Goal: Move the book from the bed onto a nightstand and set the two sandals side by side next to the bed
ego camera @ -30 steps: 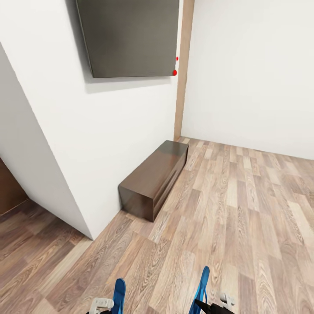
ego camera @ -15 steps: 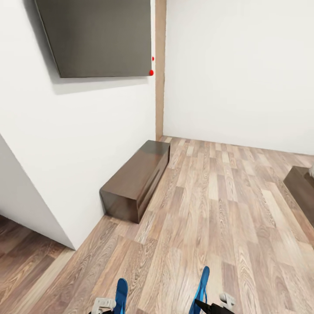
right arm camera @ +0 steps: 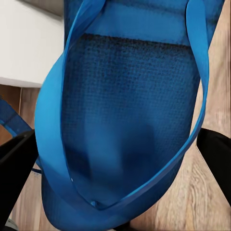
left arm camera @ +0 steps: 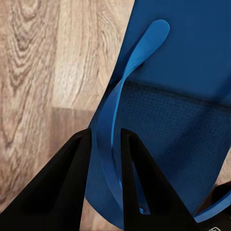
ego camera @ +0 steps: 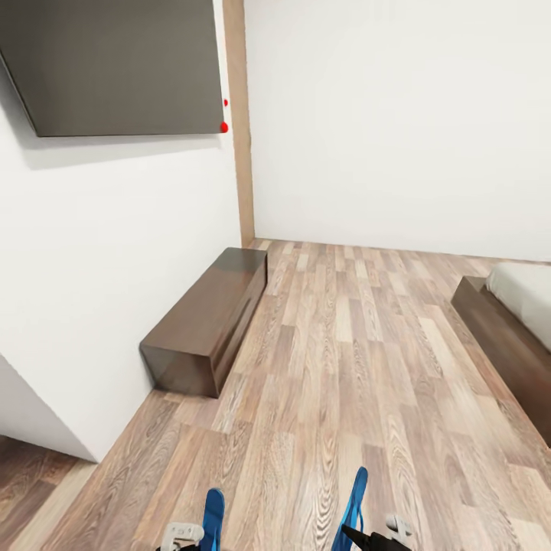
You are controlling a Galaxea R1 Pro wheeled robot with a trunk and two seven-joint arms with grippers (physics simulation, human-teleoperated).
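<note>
We are looking across the wood floor (ego camera: 344, 383) of the bedroom, with a sandal in each claw. At the bottom edge of the head view, our left claw (ego camera: 184, 533) holds one blue sandal (ego camera: 212, 518) upright. In the left wrist view its two dark fingers (left arm camera: 62, 187) stand close together with a thin blue strap (left arm camera: 113, 130) of that sandal (left arm camera: 183, 110) pinched between them, so this claw is nearly closed on the strap.

Our right claw (ego camera: 383, 533) carries the other sandal (ego camera: 353, 497), also standing on end. In the right wrist view the fingers (right arm camera: 14, 163) sit wide apart at either side of the sandal (right arm camera: 130, 120), with its straps looping around the sole; we cannot tell from this how firmly they press on it.

The bed (ego camera: 505, 337) shows at the right edge of the head view: a dark wooden frame with a pale mattress (ego camera: 528, 295) on top. Against the left wall stands a low dark wooden cabinet (ego camera: 207, 321), and above it hangs a dark flat screen (ego camera: 115, 65). A wooden post (ego camera: 241, 122) marks the corner where the two white walls meet.
</note>
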